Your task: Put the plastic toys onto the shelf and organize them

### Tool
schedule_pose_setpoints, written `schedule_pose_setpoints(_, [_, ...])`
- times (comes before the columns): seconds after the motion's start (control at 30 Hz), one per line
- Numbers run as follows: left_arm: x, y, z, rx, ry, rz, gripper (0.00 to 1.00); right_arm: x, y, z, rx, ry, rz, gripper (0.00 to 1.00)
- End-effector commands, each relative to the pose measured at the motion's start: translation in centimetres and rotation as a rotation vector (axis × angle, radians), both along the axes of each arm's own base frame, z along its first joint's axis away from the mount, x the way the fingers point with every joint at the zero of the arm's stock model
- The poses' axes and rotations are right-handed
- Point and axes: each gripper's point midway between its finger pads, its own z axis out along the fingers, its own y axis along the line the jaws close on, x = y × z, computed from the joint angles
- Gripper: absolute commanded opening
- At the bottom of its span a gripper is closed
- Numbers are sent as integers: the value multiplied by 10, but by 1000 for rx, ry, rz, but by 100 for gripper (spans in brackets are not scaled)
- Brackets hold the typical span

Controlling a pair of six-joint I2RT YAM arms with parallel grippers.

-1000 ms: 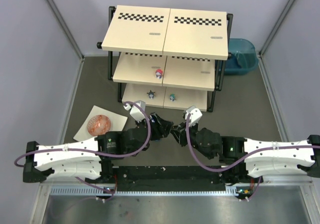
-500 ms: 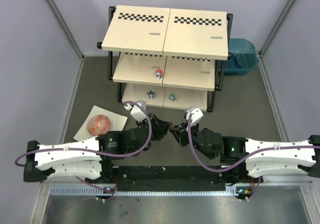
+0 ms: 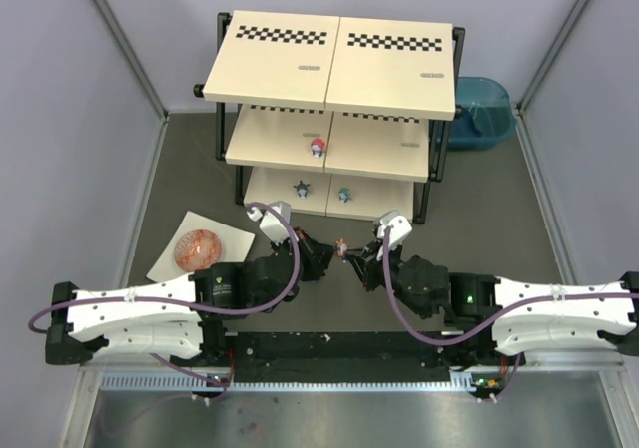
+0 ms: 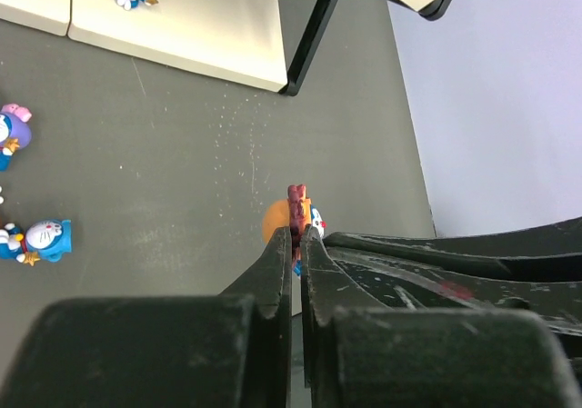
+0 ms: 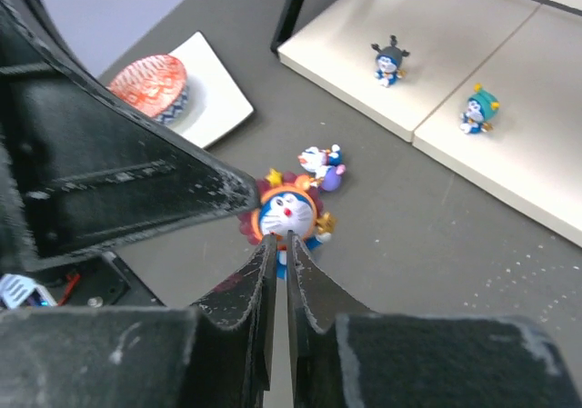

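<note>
Black fingers of both grippers meet in front of the shelf, at one maned toy, blue-faced with an orange-red ruff. The left gripper is clamped flat on the ruff from the side, its jaws all but touching. The right gripper comes from the opposite side, its jaws nearly shut just short of the toy's lower body, with a bit of blue showing between them. The toy sits at the fingertips of both, above the grey table; whether it touches the table I cannot tell.

Two more toys lie loose on the table near the grippers: a purple toy and, closer to the arms, a blue toy on its side. They are apart from each other and off the shelf.

Three toys are on the shelf: a red toy near the middle seam of the middle tier; a dark toy on the left board of the bottom tier; a teal toy on the right board beside it, the seam between them. The top tier shows only its checker strips.

A round orange bowl rests on a white plate on the table, left of the left gripper; a blue tub stands behind the shelf's right end.
</note>
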Motion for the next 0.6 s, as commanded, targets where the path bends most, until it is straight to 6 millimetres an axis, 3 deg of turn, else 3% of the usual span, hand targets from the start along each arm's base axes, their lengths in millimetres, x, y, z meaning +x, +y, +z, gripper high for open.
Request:
schedule_pose_setpoints(0.0, [-3,-5,7,-58,-4,-20,0,-10,12,35,151,-9,55,6])
schedule_pose_setpoints(0.2, [-3,-1,10,-68,-8,-16,0,-10,11,36,162,-5,55,3])
schedule_pose_setpoints(0.3, [-3,2,11,-68,-16,-15,0,-8,4,41,194,-6,35,16])
schedule_pose_setpoints(0.33, [-3,2,10,-63,-22,-19,0,-8,1,38,201,-1,24,28])
schedule_pose_setpoints(0.57, [-12,10,24,-109,-139,-119,0,-13,-24,53,250,-26,71,57])
